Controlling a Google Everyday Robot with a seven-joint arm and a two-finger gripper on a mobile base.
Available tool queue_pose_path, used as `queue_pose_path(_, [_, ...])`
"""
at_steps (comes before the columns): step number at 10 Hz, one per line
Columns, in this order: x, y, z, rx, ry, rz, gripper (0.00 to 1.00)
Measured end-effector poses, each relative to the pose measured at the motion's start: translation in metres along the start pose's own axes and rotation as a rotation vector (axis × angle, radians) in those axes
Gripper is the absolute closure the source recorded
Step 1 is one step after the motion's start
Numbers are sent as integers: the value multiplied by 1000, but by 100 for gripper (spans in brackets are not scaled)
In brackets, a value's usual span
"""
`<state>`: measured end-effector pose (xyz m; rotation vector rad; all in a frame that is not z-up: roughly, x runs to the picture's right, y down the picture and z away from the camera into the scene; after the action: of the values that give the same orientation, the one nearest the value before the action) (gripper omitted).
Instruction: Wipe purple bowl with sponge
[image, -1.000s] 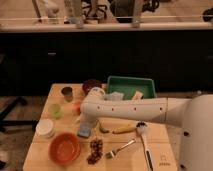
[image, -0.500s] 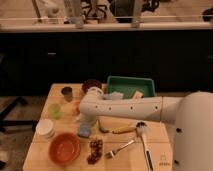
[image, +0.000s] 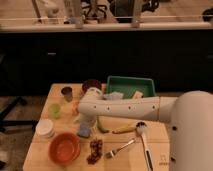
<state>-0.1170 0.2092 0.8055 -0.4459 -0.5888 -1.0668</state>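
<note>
The purple bowl (image: 91, 84) stands at the back of the wooden table (image: 50, 95), left of the green bin. The blue-grey sponge (image: 84, 131) lies flat on the table, in front of the bowl and nearer the middle. My white arm reaches in from the right, and its wrist bends down over the sponge. The gripper (image: 85, 121) hangs open just above the sponge, partly hiding its far edge. Nothing is held between its fingers.
A green bin (image: 131, 86) with items sits at the back right. A grey cup (image: 66, 92), a green cup (image: 54, 110) and a white container (image: 45, 128) line the left side. In front are an orange bowl (image: 64, 148), a dark snack (image: 94, 150), a fork (image: 120, 147), a ladle (image: 143, 137) and a yellow item (image: 124, 129).
My wrist has shifted a little to the left and lower, settling over the sponge. The objects on the table have not moved.
</note>
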Motion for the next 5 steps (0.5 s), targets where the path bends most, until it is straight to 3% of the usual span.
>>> queue_pose_path(5, [-4, -1, 9, -25, -5, -21, 20])
